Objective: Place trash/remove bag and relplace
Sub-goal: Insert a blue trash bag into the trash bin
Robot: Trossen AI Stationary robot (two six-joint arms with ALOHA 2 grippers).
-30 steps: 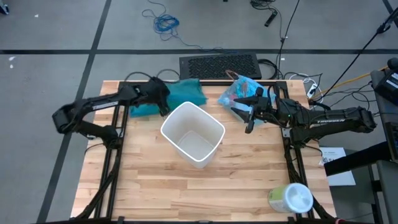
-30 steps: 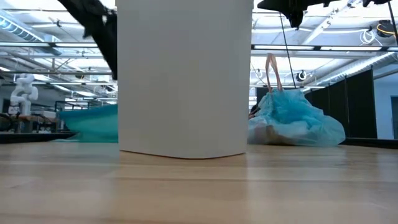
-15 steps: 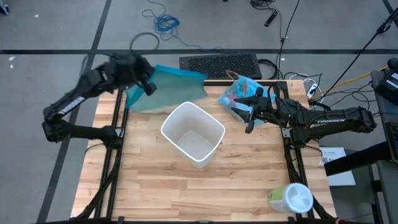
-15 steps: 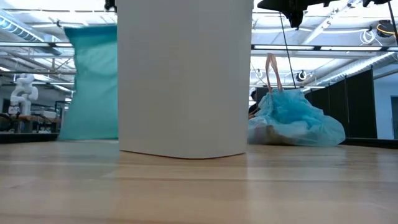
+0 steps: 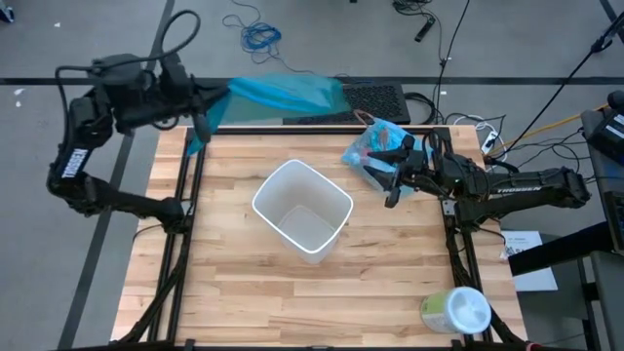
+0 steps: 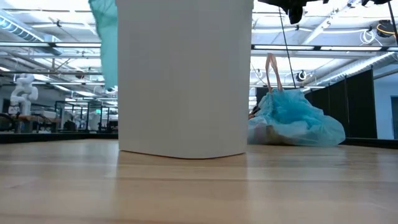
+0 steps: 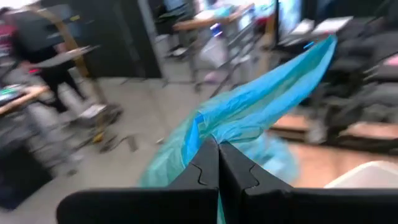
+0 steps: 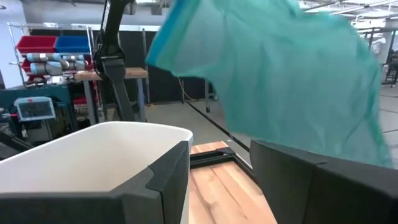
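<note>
My left gripper (image 5: 208, 109) is raised above the table's far left corner, shut on a teal-green plastic bag (image 5: 283, 96) that trails from it toward the right; the bag also shows in the low view (image 6: 106, 37). The white bin (image 5: 302, 207) stands upright on its base mid-table. The light-blue bag (image 5: 378, 144), bulging with trash, lies on the table at the far right. My right gripper (image 5: 390, 174) hovers open beside it, pointing at the bin, with nothing between its fingers (image 8: 168, 180). My left gripper pinches a bunched part of the teal-green bag (image 7: 219, 130) between its two shut fingers (image 7: 205, 168), which point roughly level. Which edge this is, I cannot tell. The bag is lifted clear of the table; part streams sideways and part hangs slack below (image 5: 195, 141).
A white-and-green wipes tub (image 5: 455, 310) lies at the table's near right corner. A black grid mat (image 5: 343, 102) and cables lie beyond the far edge. Bare wood (image 5: 244, 292) spreads across the near half of the table.
My left gripper has risen steeply from the table's far left, staying shut, and has tipped up toward level. The teal-green bag, which lay folded on the table, has been lifted clear and has unfurled, now trailing to the right.
</note>
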